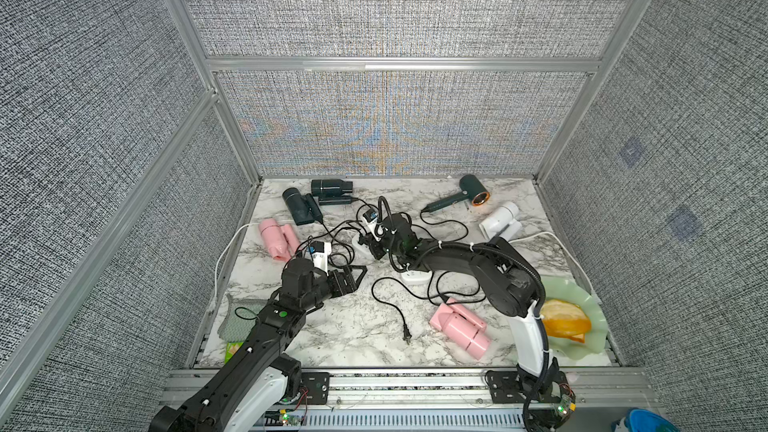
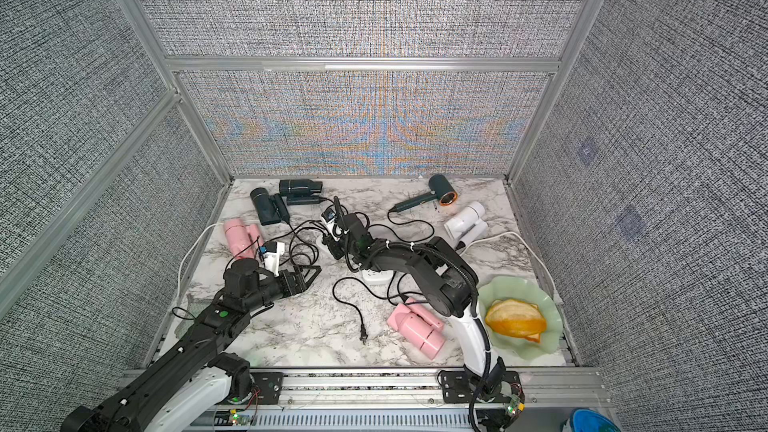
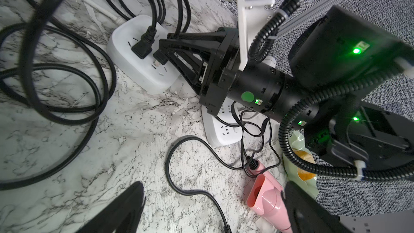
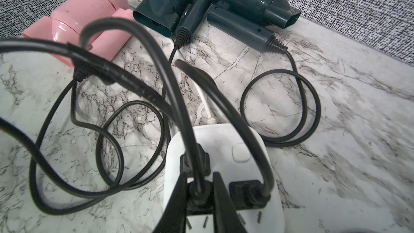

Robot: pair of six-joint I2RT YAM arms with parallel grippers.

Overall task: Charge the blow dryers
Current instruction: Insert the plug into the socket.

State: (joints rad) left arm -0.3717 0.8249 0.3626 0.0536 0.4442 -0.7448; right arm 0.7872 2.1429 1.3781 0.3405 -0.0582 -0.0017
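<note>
My right gripper (image 4: pixel 199 196) is shut on a black plug (image 4: pixel 198 192) at the top face of a white socket block (image 4: pixel 235 153), where two other plugs sit. In both top views this gripper (image 1: pixel 371 245) is mid-table. My left gripper (image 1: pixel 357 274) hangs open and empty over bare marble, its fingers (image 3: pixel 125 211) wide apart. Blow dryers lie around: two dark teal (image 1: pixel 331 187) (image 1: pixel 297 205), a copper-ringed one (image 1: pixel 473 191), a white one (image 1: pixel 500 220), and pink ones (image 1: pixel 276 238) (image 1: pixel 461 326). A loose plug (image 1: pixel 406 334) lies at the front.
A second white socket block (image 1: pixel 415 276) lies under the right arm. Black cords loop across the middle of the marble table (image 1: pixel 332 338). A green plate (image 1: pixel 582 284) with orange slices stands at the front right, and a grey cloth (image 1: pixel 237 317) at the front left.
</note>
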